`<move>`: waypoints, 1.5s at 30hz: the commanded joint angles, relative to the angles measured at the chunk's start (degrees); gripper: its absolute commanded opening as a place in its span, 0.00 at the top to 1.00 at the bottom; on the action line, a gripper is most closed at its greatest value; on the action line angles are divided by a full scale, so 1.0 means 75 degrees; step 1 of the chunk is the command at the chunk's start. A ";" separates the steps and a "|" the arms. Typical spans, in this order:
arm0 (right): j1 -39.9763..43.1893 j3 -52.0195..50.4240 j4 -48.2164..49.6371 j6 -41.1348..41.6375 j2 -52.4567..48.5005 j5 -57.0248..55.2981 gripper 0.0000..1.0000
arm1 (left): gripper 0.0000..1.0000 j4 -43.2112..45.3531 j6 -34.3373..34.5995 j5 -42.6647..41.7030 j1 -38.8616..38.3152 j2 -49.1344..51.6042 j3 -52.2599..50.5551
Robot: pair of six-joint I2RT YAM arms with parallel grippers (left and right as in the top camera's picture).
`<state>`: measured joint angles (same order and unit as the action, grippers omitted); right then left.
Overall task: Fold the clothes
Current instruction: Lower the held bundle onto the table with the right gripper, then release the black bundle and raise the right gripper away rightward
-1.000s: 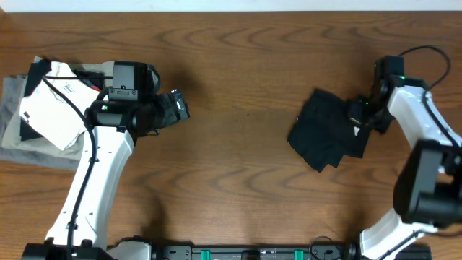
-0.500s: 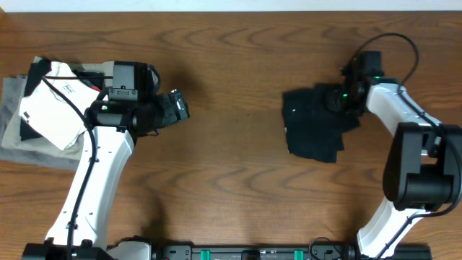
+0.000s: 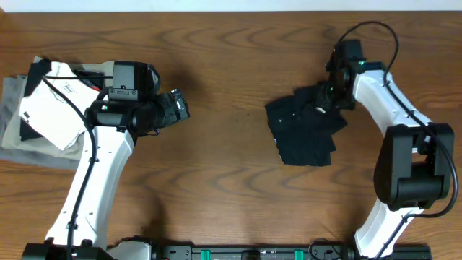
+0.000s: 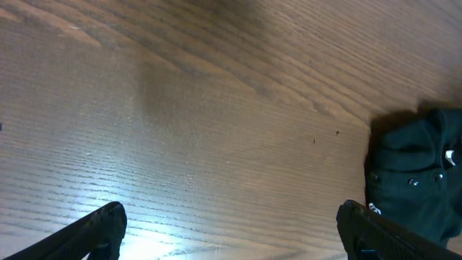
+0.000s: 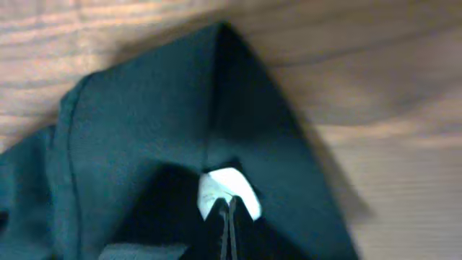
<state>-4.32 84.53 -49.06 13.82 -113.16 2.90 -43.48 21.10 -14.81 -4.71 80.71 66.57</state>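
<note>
- The black garment [image 3: 299, 133] lies in a rumpled heap on the wooden table [image 3: 231, 173], right of centre. Its folds overlap one another.
- The right gripper [image 3: 327, 99] is at the far right edge of that heap and touches the fabric. Its arm comes in from the right side of the table.
- In the right wrist view, the gripper's two fingers are pressed together on the dark cloth. They pinch it just below a small white label [image 5: 229, 186].
- From that pinch the fabric rises in a tented ridge. Bare wood shows beyond it at the top and at the right of that view.
- The left gripper [image 3: 179, 107] sits left of centre over bare wood, pointing right. It is well apart from the black garment.
- In the left wrist view its fingertips [image 4: 101, 225] stand wide apart at the two lower corners. Only the table surface lies between them, and they hold nothing.
- The black garment shows at the right edge of that same view, with small studs or buttons visible on it.
- At the far left edge of the table a grey cloth [image 3: 14, 133] lies flat.
- A white garment [image 3: 54, 112] rests on top of the grey cloth, with a dark piece showing at its edges. The left arm partly covers this pile.
</note>
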 commanded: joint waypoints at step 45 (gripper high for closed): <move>0.1119 -0.0796 -0.0230 -0.0192 0.0988 0.0321 0.99 | 0.05 -0.0047 -0.0067 0.0067 0.0009 0.0073 -0.0003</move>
<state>3.86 74.89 -49.91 9.98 -109.34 6.50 -43.62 21.12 -14.81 -4.71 80.82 66.57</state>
